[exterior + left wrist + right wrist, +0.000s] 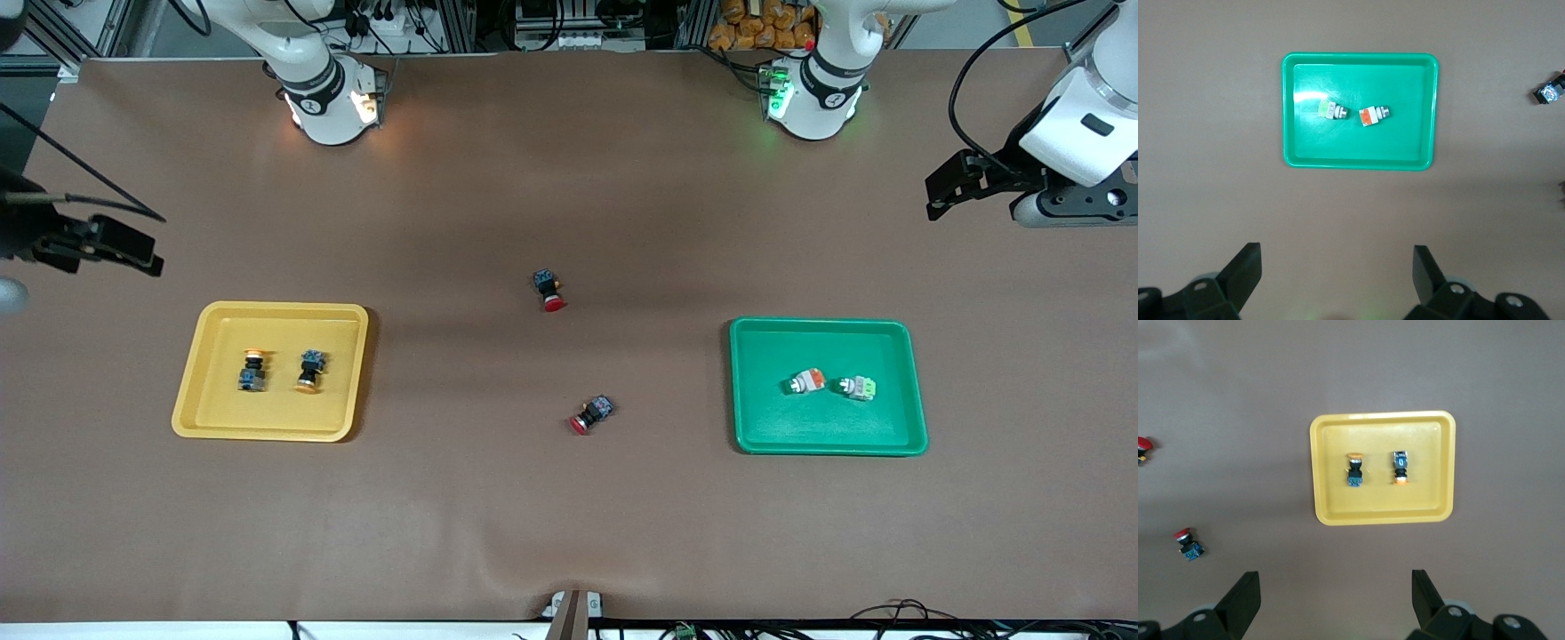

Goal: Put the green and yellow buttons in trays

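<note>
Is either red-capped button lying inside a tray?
No: both red-capped buttons lie on the bare table, between the yellow tray and the green tray.

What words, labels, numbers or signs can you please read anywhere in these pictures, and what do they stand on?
No text can be read.
Round dark mark on the right arm's white base collar: too small to read.
Round dark mark on the left arm's white base collar: too small to read.
Yellow plastic tray, green plastic tray, buttons: none visible.

Buttons (252,370) paired in both trays (213,418).
</note>
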You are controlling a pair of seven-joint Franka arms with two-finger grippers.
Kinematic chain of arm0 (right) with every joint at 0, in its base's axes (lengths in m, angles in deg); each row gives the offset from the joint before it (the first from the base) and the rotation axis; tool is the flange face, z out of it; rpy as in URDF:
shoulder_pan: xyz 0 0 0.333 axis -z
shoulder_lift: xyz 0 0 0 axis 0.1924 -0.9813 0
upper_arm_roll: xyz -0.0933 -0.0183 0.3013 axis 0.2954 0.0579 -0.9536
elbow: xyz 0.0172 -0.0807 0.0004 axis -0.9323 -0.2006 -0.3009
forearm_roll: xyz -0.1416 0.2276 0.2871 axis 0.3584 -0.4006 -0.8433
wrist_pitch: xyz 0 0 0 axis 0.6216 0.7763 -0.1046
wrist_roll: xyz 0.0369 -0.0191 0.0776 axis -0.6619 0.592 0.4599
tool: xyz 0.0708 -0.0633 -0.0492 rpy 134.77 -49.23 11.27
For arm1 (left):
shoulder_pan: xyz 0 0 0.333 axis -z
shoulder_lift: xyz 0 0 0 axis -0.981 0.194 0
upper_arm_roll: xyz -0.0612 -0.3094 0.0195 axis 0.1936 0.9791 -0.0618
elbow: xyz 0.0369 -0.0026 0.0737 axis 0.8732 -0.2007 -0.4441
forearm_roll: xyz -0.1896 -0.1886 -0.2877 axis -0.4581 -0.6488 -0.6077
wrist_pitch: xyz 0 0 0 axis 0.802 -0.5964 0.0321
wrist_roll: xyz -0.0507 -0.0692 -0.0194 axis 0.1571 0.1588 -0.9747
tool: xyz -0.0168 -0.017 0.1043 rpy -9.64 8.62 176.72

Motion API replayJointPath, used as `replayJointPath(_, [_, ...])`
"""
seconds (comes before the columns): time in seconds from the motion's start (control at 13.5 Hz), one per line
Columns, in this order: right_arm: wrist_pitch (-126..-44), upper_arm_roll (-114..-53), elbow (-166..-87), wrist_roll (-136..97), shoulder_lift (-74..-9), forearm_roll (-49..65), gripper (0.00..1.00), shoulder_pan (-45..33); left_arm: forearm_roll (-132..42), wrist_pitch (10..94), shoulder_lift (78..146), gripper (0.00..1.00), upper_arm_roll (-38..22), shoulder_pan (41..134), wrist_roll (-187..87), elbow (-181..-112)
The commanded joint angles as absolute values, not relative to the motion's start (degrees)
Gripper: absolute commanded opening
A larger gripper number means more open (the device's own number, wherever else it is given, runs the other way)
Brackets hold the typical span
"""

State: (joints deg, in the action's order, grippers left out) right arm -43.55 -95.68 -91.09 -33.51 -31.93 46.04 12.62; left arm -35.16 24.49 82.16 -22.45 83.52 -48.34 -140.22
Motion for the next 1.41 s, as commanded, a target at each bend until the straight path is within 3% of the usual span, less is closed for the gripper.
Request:
replayJointPath(0.0, [-46.0,-95.5,-101.9,-34.5,-23.7,46.8,1.00,13.6,-35.4,24.0,82.0,1.00,-22.5,83.4,-49.0,-139.4])
replayJointPath(0.45, [-51.0,-95.2,-114.0,-34.4,-14.5,46.6,1.00,13.1,-35.6,24.3,82.5,1.00,-22.7,83.3,-48.9,-139.1])
replayJointPath(1.34, [-52.4,-94.9,-115.2,-33.0,-13.6,46.1,1.00,13.4,-35.3,24.1,86.2,1.00,-22.9,83.2,-48.6,-135.8])
